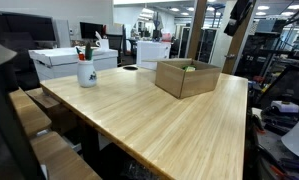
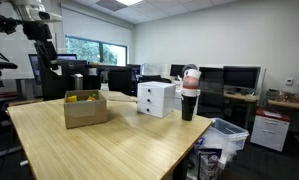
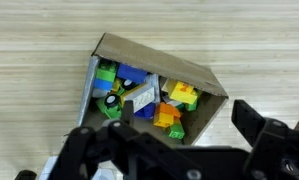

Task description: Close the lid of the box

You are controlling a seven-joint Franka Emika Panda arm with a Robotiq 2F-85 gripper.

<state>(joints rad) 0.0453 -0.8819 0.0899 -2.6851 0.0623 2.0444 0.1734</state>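
Cardboard box (image 3: 154,58) sits open on tabletop (image 3: 39,60); I've got the hand (image 3: 177,125) above it, spread wide, empty.

Pale wood surface (image 3: 39,40), fine grain, smooth with a soft sheen — the box (image 3: 154,55) plain matt brown cardboard — bright, slightly shiny plastic blocks (image 3: 139,95) inside, and the gripper (image 3: 179,145) with matt black jaws

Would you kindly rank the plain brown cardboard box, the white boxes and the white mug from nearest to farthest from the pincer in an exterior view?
1. Brown cardboard box, just below the pincer in an exterior view.
2. White boxes, mid-table beside it.
3. White mug, past them at the table's edge.
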